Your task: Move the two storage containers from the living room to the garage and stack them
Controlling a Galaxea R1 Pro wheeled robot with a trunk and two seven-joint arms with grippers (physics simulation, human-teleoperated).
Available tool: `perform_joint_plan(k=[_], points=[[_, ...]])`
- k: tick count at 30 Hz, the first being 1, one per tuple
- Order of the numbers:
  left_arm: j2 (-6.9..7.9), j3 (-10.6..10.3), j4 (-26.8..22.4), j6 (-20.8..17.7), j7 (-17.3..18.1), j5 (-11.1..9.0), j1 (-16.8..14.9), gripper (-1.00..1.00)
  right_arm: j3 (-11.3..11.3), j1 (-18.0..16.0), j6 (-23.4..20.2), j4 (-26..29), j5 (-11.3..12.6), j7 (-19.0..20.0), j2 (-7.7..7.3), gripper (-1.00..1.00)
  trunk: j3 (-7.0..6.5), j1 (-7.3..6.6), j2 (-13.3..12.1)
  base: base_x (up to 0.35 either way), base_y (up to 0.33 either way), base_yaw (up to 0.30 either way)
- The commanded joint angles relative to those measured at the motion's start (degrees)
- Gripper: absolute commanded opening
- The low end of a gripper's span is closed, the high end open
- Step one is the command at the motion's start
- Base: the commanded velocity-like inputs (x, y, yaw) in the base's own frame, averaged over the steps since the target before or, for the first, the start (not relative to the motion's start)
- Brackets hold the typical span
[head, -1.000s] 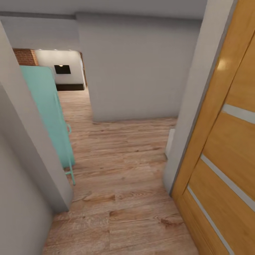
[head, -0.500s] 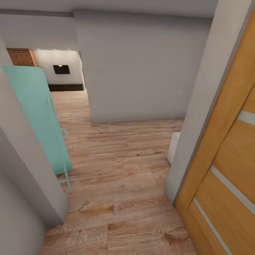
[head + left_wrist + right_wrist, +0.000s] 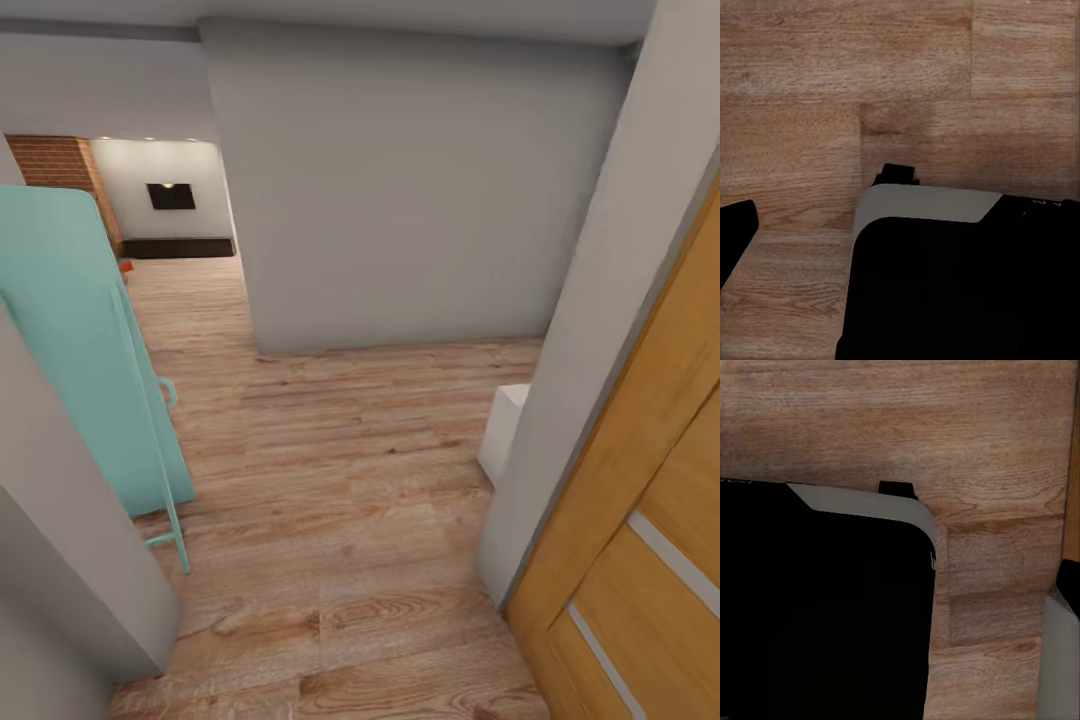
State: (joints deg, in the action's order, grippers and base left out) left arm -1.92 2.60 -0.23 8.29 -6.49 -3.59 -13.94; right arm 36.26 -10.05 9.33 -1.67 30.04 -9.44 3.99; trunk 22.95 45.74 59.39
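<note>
Head view: orange door (image 3: 650, 500), teal panel (image 3: 75, 340); wrist views: robot base (image 3: 960, 277).

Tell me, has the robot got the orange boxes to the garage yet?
Not yet, as far as these pictures show. The robot is rolling over wood-plank floor in a hallway, past an orange wooden door and a teal panel. The brick wall and black TV lie far ahead. Fetching, carrying and stacking both appear left.

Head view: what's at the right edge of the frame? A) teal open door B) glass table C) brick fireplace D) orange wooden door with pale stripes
D: the orange wooden door with pale horizontal stripes fills the right edge; the teal door stands at the left.
</note>
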Motion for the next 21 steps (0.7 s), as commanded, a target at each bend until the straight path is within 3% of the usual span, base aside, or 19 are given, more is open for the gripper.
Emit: perform_joint_plan(k=[1,9,21], points=[[-0.02,0.21,0.06,0.23,-0.01,-0.37,-0.04,1.00,0.51,-0.06,0.32,-0.18,0.49,-0.04,0.05,1.00,0.06,0.03,0.03,0.323,0.000,0.032],[-0.02,0.21,0.06,0.23,-0.01,-0.37,-0.04,1.00,0.49,-0.06,0.43,-0.18,0.45,-0.02,0.05,1.00,0.08,0.03,0.03,0.323,0.000,0.141],[-0.02,0.21,0.06,0.23,-0.01,-0.37,-0.04,1.00,0.55,-0.06,0.40,-0.18,0.38,0.02,0.06,1.00,0.09,0.03,0.03,0.323,0.000,0.009]])
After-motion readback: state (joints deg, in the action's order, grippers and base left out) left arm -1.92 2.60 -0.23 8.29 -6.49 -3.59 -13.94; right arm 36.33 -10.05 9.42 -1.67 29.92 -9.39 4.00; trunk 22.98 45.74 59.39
